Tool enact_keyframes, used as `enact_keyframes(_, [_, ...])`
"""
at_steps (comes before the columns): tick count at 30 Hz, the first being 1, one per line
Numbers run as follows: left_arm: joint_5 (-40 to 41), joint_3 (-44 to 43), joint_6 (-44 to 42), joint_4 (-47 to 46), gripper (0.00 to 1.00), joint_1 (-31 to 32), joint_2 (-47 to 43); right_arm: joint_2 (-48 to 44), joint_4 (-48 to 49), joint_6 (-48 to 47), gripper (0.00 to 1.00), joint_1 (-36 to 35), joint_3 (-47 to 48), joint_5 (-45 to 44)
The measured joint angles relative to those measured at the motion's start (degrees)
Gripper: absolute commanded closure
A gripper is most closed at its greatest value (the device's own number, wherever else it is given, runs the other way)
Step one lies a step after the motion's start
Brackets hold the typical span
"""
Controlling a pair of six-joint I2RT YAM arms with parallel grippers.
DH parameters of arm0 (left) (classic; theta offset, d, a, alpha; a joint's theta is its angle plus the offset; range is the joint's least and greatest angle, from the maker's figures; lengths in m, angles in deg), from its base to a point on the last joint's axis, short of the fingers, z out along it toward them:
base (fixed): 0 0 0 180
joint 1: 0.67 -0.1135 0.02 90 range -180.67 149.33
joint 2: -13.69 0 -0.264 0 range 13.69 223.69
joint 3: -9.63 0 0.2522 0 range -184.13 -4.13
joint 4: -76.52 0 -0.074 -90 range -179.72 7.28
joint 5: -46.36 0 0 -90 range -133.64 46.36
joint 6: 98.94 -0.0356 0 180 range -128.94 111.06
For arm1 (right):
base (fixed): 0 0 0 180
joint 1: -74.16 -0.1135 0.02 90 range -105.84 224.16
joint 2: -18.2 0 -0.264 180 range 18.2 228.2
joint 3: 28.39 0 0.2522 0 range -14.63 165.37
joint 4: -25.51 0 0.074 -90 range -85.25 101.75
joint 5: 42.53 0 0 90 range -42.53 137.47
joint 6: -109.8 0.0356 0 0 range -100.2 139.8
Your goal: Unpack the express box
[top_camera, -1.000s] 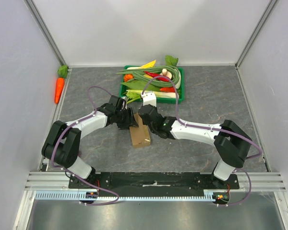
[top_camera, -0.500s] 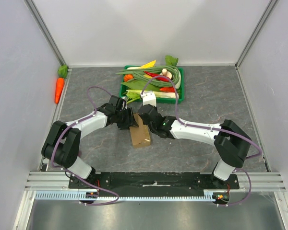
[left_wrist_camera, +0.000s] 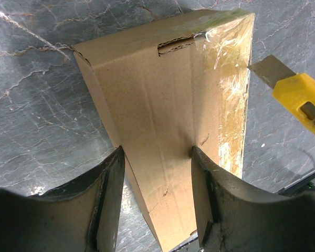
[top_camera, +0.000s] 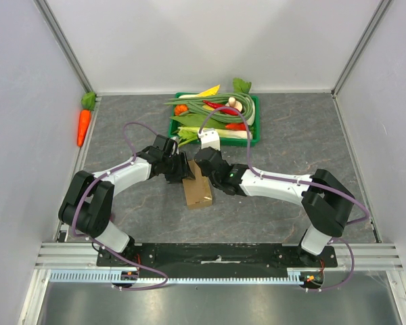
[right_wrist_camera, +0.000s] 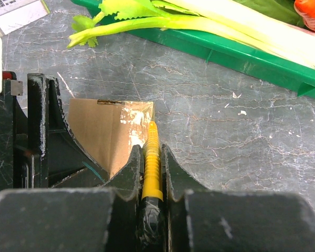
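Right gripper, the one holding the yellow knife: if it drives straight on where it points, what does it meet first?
Most likely the small brown cardboard box: the yellow utility knife in the right gripper has its blade tip beside the box's taped side. Contact is unclear.

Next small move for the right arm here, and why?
Probably ease the right pincer forward so the yellow knife bites into the clear tape. The left pincer clamps the express box on both sides, and the blade tip sits at the taped edge; contact is unclear.
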Motion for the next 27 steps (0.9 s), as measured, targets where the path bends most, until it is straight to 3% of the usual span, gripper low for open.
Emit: enact_keyframes(27, [-0.02,0.00,0.42,0.11,0.61,-0.26,0.00,-0.55,-1.33,-1.29,1.00,-0.28,-0.63,1.57])
